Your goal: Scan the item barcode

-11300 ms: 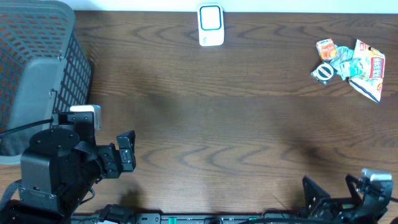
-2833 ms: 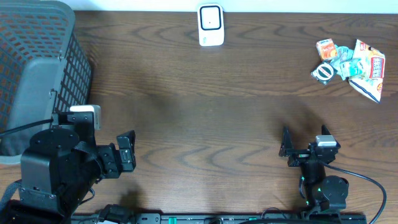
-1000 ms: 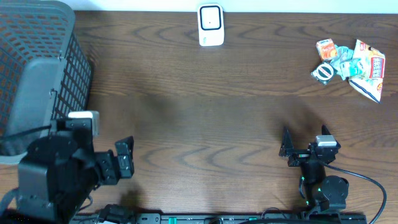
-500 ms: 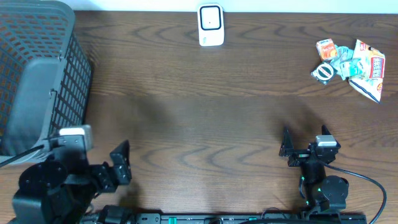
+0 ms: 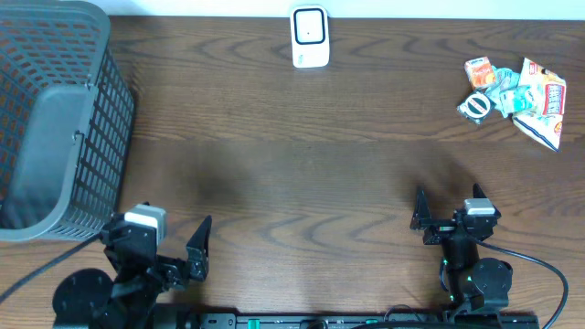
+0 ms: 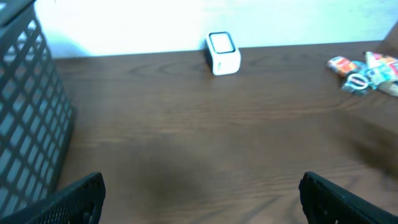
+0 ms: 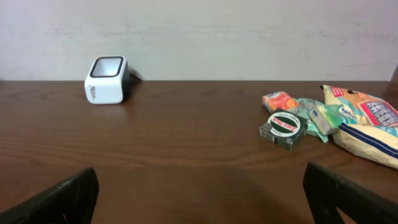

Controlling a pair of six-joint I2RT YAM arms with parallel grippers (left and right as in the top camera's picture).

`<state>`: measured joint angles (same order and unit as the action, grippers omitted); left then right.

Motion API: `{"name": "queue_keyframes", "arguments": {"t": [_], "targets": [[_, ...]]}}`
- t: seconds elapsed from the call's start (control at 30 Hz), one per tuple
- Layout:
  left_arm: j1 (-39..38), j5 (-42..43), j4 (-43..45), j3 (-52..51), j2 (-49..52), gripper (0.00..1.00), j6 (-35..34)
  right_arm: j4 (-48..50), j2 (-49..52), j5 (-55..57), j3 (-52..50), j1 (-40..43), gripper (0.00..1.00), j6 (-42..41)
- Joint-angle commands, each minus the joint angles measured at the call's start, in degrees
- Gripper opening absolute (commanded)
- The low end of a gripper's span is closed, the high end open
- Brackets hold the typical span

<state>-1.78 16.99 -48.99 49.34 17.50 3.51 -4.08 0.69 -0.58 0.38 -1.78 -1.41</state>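
Observation:
The white barcode scanner [image 5: 310,37] stands upright at the table's far edge, also in the left wrist view [image 6: 222,53] and the right wrist view [image 7: 107,79]. The items lie in a small pile [image 5: 512,91] at the far right: an orange packet [image 7: 278,99], a dark pack with a round label [image 7: 284,129] and a white snack bag [image 7: 367,124]. My left gripper [image 5: 160,245] sits open at the front left, holding nothing [image 6: 202,199]. My right gripper [image 5: 448,217] stands open and holding nothing at the front right [image 7: 202,193], well short of the pile.
A grey mesh basket [image 5: 55,119] fills the back left corner, close to my left arm [image 6: 25,118]. Bare dark wood table [image 5: 302,183] lies between both grippers and the scanner.
My left arm has moved down a little. The right arm has moved down and across; the scanner and the pile have not moved.

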Motion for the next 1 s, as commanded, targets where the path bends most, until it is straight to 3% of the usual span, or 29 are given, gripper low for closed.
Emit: {"name": "queue_keyframes", "arguments": {"t": [0.0, 0.2, 0.7, 0.97], "targets": [[2.0, 2.0, 0.7, -2.7, -3.4, 0.98, 1.2, -0.3, -0.4, 0.4, -0.1, 0.0, 0.99, 0.4], [2.7, 2.1, 2.2, -7.7, -4.6, 0.98, 1.1, -0.3, -0.4, 0.4, -0.1, 0.0, 0.99, 0.4], [2.9, 2.1, 26.6, -25.6, -15.7, 0.98, -2.4, -0.3, -0.4, 0.4, -0.1, 0.0, 0.99, 0.4], [5.6, 2.1, 39.4, -34.3, -17.4, 0.98, -9.9, -0.3, -0.4, 0.4, -0.1, 0.0, 0.99, 0.4]]}}
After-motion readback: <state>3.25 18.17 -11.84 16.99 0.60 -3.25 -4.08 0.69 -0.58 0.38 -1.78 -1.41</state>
